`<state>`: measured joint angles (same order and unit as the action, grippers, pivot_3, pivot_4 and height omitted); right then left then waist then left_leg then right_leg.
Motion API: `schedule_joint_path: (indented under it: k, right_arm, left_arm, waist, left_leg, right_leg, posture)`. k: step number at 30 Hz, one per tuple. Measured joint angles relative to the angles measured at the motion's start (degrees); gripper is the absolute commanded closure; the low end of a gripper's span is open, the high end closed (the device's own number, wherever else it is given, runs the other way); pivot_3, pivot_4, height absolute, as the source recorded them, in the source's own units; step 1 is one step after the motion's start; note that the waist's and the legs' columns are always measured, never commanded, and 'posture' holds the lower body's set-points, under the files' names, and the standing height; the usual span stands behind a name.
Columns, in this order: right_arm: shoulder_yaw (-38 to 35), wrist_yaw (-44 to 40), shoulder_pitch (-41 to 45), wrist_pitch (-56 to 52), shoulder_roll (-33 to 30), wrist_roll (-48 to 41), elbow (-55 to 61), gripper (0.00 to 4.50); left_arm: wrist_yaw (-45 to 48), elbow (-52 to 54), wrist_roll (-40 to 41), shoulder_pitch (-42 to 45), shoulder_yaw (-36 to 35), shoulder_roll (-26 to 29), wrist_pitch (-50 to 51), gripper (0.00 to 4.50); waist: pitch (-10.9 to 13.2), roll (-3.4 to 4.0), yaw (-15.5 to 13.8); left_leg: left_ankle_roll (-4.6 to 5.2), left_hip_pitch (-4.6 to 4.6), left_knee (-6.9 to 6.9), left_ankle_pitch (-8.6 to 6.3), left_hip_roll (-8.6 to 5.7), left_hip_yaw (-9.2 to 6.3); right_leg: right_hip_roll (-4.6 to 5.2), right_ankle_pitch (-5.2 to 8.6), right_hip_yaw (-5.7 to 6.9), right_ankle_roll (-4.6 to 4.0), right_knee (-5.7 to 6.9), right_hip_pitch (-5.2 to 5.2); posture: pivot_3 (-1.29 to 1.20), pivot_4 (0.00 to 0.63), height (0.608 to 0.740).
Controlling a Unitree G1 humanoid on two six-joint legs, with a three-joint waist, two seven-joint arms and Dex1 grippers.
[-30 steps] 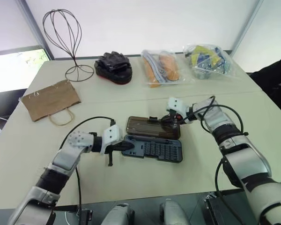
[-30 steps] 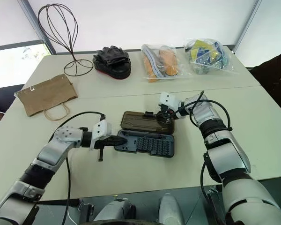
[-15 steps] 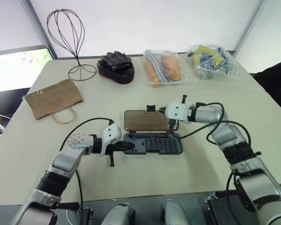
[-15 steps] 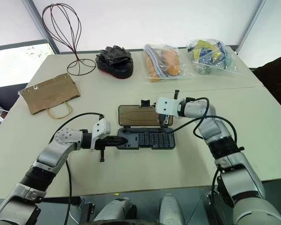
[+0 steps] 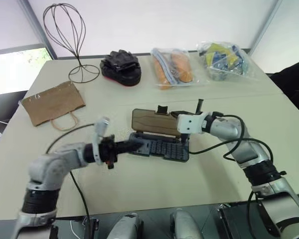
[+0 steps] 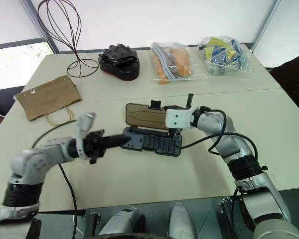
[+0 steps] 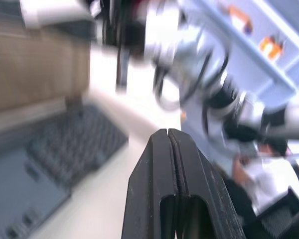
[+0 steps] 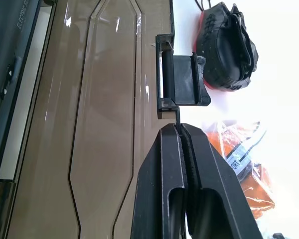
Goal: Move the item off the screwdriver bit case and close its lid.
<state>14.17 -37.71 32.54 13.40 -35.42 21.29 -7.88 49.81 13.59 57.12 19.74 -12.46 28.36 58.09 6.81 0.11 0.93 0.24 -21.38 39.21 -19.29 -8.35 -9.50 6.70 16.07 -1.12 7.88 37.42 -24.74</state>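
The brown paper bag [image 5: 53,103] lies flat at the left of the bench [image 5: 139,189], well apart from the bit case [image 5: 159,147]. The left claw [image 5: 132,145] is clenched on nothing, its tips raised well above the left end of the case's blue-grey tray. The case stands open, its smoky lid [image 5: 155,122] tilted up behind the tray. The right claw [image 8: 179,130] is clenched too, against the lid's right edge near the latch tab [image 8: 182,82].

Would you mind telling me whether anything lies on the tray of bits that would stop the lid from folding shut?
Nothing visible does. The kraft paper bag lies well aside on the table, the tray holds its bits alone, and the lid stands partly raised. The left gripper, shut, is moving, raised well above the tray's end.
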Motion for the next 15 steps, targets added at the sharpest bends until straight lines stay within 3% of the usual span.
schedule_joint_path:
  k: [3,9,12,15]
  right_arm:
    - [0.0,0.3,-0.04,1.08,-0.36,-0.01,-0.28,4.47]
    - [0.13,0.45,0.2,3.53,-0.51,0.01,-0.81,4.47]
    - [0.12,0.59,0.2,3.72,-0.52,0.0,-0.87,4.47]
    - [0.12,0.66,0.18,3.73,-0.43,-0.03,-0.83,4.47]
  left_arm:
    - [-5.37,-4.67,-3.89,4.71,-0.88,-0.97,-5.04,4.5]
    - [-13.56,-31.97,-28.29,16.93,5.74,-1.82,-29.05,4.5]
    - [-10.53,-46.51,-37.57,20.93,12.23,-3.54,-39.17,4.5]
    - [-3.51,-54.39,-41.15,22.64,16.32,-6.06,-44.04,4.5]
  waist:
    - [0.02,0.01,-0.31]
    - [0.05,-0.02,-0.04]
    - [0.05,-0.03,0.03]
    - [0.07,-0.06,0.08]
  left_leg:
    - [0.0,0.04,0.01,0.0,-0.03,0.0]
    - [-0.07,0.02,-0.11,0.04,-0.08,0.02]
    - [-0.06,-0.04,-0.1,0.04,-0.11,0.01]
    - [-0.06,-0.08,-0.1,0.04,-0.13,0.01]
  right_leg:
    - [0.02,0.0,0.05,0.0,-0.03,0.08]
    - [0.03,0.0,0.18,0.0,-0.22,0.06]
    - [0.04,0.0,0.22,0.01,-0.21,0.01]
    - [0.04,-0.01,0.23,0.01,-0.2,-0.01]
  posture:
    - [0.0,0.15,0.74]
    - [0.0,0.15,0.74]
    - [0.0,0.15,0.74]
    - [0.0,0.15,0.74]
